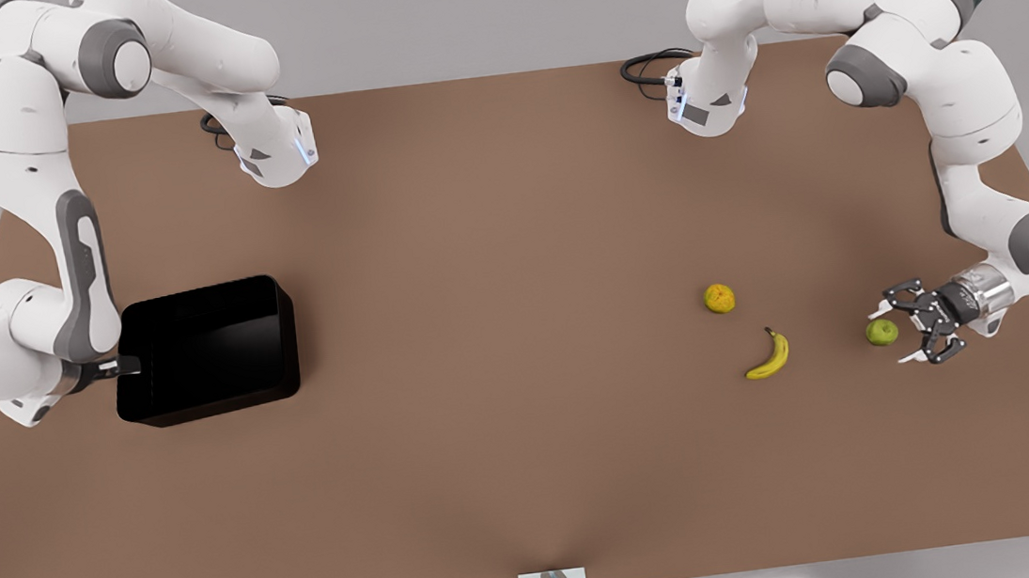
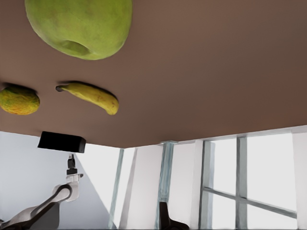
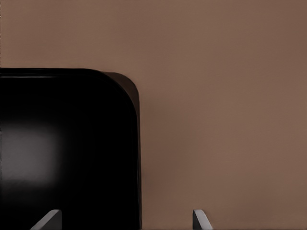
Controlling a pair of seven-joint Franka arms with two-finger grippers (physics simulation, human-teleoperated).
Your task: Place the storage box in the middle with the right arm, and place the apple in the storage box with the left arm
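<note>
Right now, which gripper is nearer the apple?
Left. The left gripper sits open right beside the apple; the right gripper is across the table at the storage box wall.

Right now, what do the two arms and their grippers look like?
Both arms are white jointed tubes with grey joint covers and black cable loops at their bases. The left gripper is black, with open linkage fingers behind a silver wrist collar. The right gripper is small and black; the right wrist view shows two pale fingertips. A round glowing ring marks the right arm's wrist.
</note>
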